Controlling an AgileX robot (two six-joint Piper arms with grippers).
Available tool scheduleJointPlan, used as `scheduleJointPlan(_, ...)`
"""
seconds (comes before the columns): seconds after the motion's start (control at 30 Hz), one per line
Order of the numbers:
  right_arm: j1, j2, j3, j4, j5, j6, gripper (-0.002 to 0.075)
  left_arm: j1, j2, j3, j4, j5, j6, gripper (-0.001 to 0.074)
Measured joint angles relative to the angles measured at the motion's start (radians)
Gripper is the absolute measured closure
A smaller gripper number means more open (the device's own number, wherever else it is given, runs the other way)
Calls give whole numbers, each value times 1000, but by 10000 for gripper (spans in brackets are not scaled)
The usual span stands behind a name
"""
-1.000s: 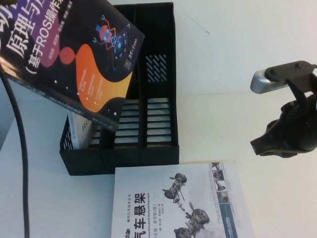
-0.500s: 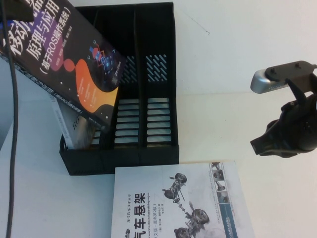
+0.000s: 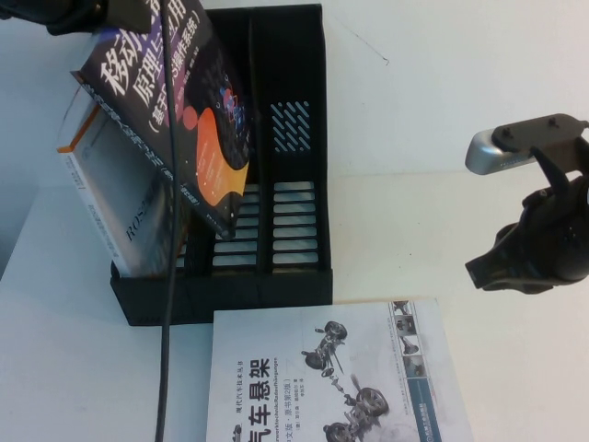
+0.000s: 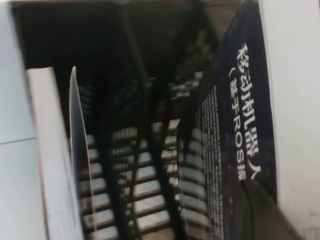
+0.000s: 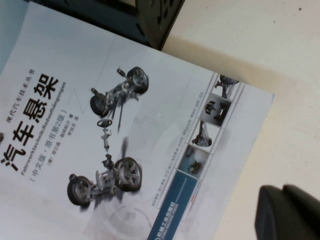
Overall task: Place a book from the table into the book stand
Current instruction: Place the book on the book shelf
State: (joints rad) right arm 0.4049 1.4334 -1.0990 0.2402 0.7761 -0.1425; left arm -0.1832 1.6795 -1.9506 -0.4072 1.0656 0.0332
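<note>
The black book (image 3: 184,120) with white title characters and an orange blob hangs tilted over the black book stand (image 3: 317,138). Its low corner is down between the stand's walls, near the divider of the left and middle compartments. My left gripper (image 3: 101,17) is at the top left, shut on the book's upper end. In the left wrist view one finger (image 4: 260,215) lies on the book's cover (image 4: 240,115) above the stand's slotted floor (image 4: 140,175). My right gripper (image 3: 479,272) hovers shut and empty over the table (image 3: 442,110) at the right; it also shows in the right wrist view (image 5: 290,210).
A white-and-orange book (image 3: 110,203) leans in the stand's left compartment, also visible in the left wrist view (image 4: 50,160). A white book with car suspension pictures (image 3: 331,378) lies flat in front of the stand, under the right wrist camera (image 5: 125,140). A black cable (image 3: 167,322) hangs across the left.
My left gripper has turned the tilted black book more edge-on over the stand. The white-and-orange book behind it is now uncovered. The right arm has not moved.
</note>
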Motion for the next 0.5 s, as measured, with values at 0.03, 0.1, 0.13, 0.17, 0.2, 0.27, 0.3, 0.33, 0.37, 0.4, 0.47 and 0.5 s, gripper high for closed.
scheduleJointPlan(0.03,0,0,0,0,0,0,726,-2,4,0,19,-3,-14,622)
scheduleJointPlan(0.1,0,0,0,0,2,0,726,-4,14,0,53,-10,-33,622)
scheduleJointPlan(0.13,0,0,0,0,2,0,726,-4,19,-1,63,-15,-33,622)
scheduleJointPlan(0.17,0,0,0,0,2,0,726,-4,23,-2,77,-17,-41,622)
scheduleJointPlan(0.2,0,0,0,0,2,0,726,-4,27,-2,90,-17,-45,622)
scheduleJointPlan(0.27,0,0,0,0,2,0,726,-2,34,-5,115,-20,-56,622)
scheduleJointPlan(0.3,0,0,0,0,0,0,726,-2,38,-9,121,-24,-58,622)
scheduleJointPlan(0.33,0,0,0,0,0,0,726,-2,40,-9,123,-26,-58,622)
scheduleJointPlan(0.37,0,0,0,0,0,0,726,-2,43,-9,123,-30,-60,622)
scheduleJointPlan(0.4,0,0,0,0,0,0,726,-4,46,-9,123,-32,-66,622)
scheduleJointPlan(0.47,0,0,0,-2,0,0,726,-4,50,-9,125,-33,-71,622)
scheduleJointPlan(0.5,0,0,0,-1,0,0,726,-4,50,-9,132,-33,-76,622)
